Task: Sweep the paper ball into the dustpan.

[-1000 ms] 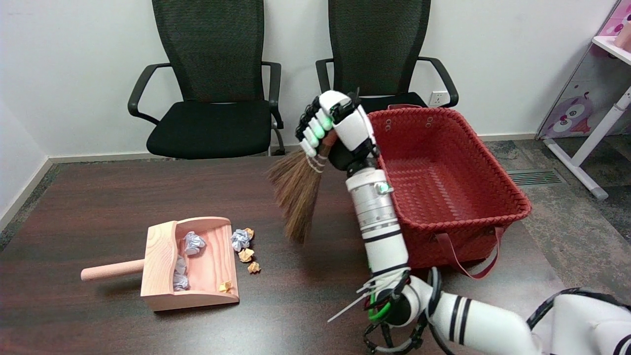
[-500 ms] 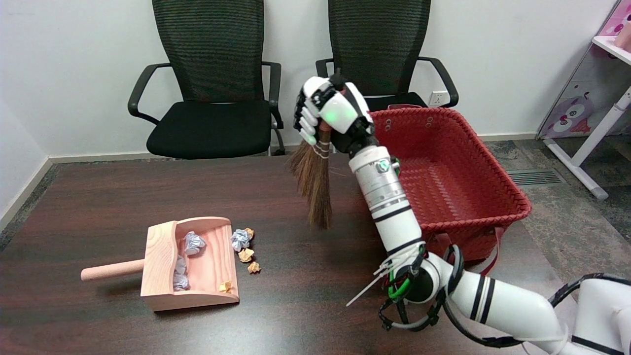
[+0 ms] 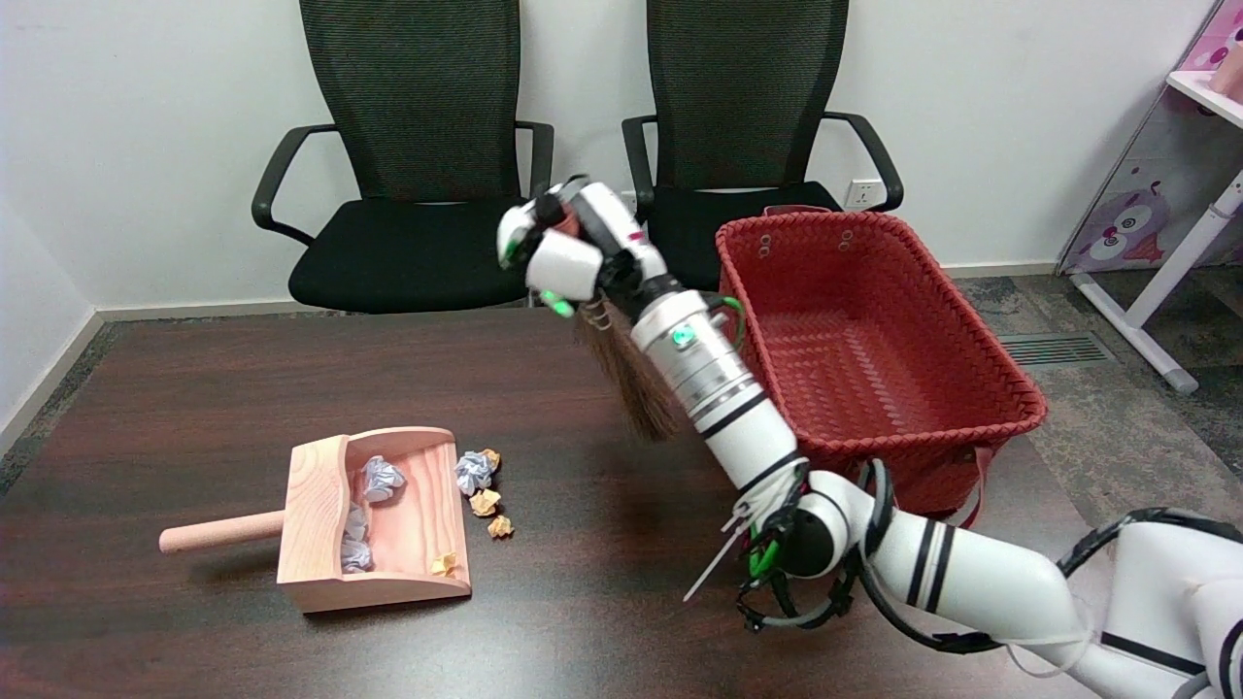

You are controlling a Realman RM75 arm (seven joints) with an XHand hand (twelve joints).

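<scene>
My right hand (image 3: 568, 252) grips the handle of a small straw broom (image 3: 631, 379) high above the table's far middle. The brown bristles hang down and to the right, partly hidden behind my forearm, their tips clear of the table. A wooden dustpan (image 3: 379, 519) with a round handle lies at the lower left, its mouth facing right. Several crumpled paper balls lie inside it, among them a blue-white one (image 3: 382, 477). Just outside the mouth sit a blue-white paper ball (image 3: 472, 471) and three small orange ones (image 3: 486, 502), well to the left of the broom.
A red woven basket (image 3: 971, 320) stands at the table's right side, close behind my forearm. Two black office chairs (image 3: 418, 194) stand beyond the far edge. A white table is at the far right.
My hand has swung left and tipped over, carrying the broom. The bristles went from hanging left of the forearm to lying along it. Dustpan and paper balls have not moved.
</scene>
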